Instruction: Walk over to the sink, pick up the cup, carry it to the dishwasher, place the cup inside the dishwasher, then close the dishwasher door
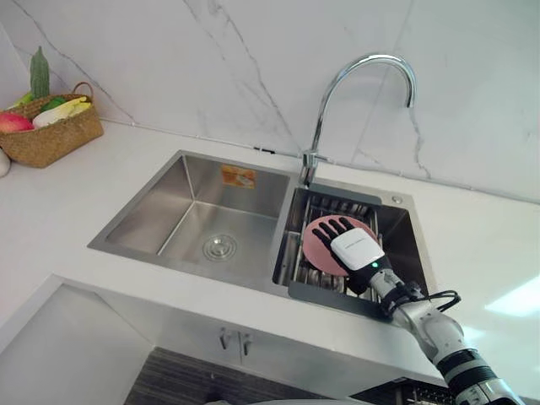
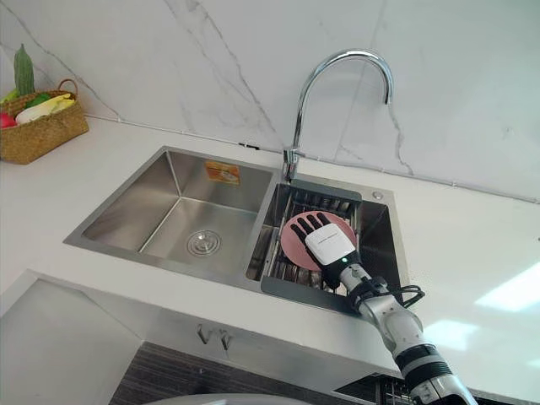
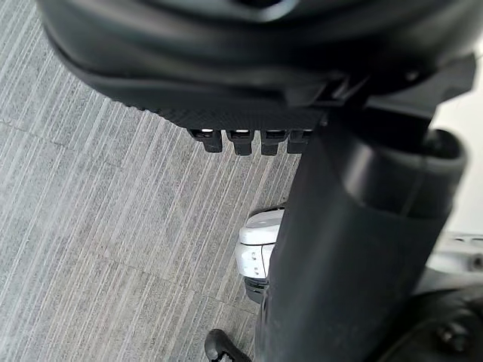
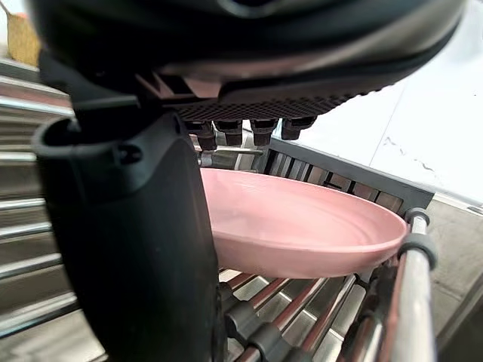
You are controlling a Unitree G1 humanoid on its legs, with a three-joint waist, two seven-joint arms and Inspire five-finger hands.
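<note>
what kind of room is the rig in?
Looks like a home-style kitchen: a double-basin steel sink with a gooseneck faucet, a rack holding a pink dish in the right basin, and a basket of vegetables on the white counter.

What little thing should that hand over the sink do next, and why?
Probably ease the right hand down and curl its fingers and thumb round the rim of the pink dish. The hand hovers open just above the dish, which lies on the rack in the right basin of the sink, not yet gripped. The left hand hangs above the floor.
</note>
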